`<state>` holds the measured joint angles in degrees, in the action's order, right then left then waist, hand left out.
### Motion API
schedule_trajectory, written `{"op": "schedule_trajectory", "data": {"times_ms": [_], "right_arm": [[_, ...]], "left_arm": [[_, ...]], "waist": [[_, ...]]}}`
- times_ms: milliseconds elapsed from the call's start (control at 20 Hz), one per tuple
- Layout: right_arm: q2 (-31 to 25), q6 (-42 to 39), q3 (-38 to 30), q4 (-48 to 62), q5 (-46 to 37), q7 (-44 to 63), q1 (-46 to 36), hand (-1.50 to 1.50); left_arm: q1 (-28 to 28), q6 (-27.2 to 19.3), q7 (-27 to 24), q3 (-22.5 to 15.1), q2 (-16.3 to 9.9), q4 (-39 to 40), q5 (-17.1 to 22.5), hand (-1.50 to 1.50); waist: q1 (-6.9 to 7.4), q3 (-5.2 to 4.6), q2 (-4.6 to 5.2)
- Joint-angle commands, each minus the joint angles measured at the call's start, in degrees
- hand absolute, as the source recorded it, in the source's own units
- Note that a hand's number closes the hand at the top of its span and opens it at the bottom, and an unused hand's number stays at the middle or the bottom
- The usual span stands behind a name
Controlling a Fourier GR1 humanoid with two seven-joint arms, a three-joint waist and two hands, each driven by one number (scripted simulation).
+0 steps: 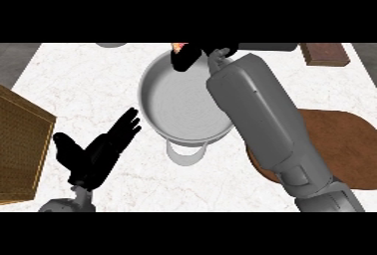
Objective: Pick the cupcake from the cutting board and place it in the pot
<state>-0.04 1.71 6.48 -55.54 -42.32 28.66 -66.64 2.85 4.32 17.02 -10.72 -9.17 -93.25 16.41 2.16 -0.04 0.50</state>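
Head view: the cupcake is gripped by the curled right hand at the pot's far rim; released there, it could be tipped outside. The left hand is held open.

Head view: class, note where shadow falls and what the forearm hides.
Head view: even light, no glare; no clear shadow lies under the pot handle; the right forearm covers the pot's right rim and part of the brown board; the right robot hand hides most of the cupcake.
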Motion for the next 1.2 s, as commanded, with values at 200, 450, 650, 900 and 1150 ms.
{"op": "schedule_trajectory", "data": {"times_ms": [200, 450, 650, 900, 1150], "right_arm": [[0.04, 13.71, 6.09, 20.1, 11.32, -6.22, -6.2, 1.5], [0.04, 17.52, 6.28, 24.83, 19.97, -6.19, -6.8, 1.5], [0.04, 19.11, 1.01, 23.69, 30.17, -13.93, -3.4, -1.5], [0.04, 22.32, 0.88, 26.56, 37.58, -22.38, -3.89, -1.5], [0.04, 27.72, 1.52, 29.71, 42.39, -28.55, -4.66, -1.5]], "left_arm": [[1.15, 1.42, 1.03, -0.47, 0.27, -0.09, 0.02, 0.0], [4.76, 1.14, 1.52, -0.66, 0.97, 0.95, -0.89, 0.0], [3.12, 2.94, 1.78, -0.74, 0.3, 0.36, 0.55, 0.0], [1.9, 2.06, -0.23, -2.29, 1.1, 0.4, -2.11, 0.0], [2.02, 1.07, 1.1, -2.66, 1.98, -0.21, -2.38, 0.0]], "waist": [[1.99, -0.04, 0.42], [3.39, -0.04, 0.79], [4.63, 0.05, 1.27], [5.59, 0.04, 1.39], [4.37, 0.03, 0.97]]}}
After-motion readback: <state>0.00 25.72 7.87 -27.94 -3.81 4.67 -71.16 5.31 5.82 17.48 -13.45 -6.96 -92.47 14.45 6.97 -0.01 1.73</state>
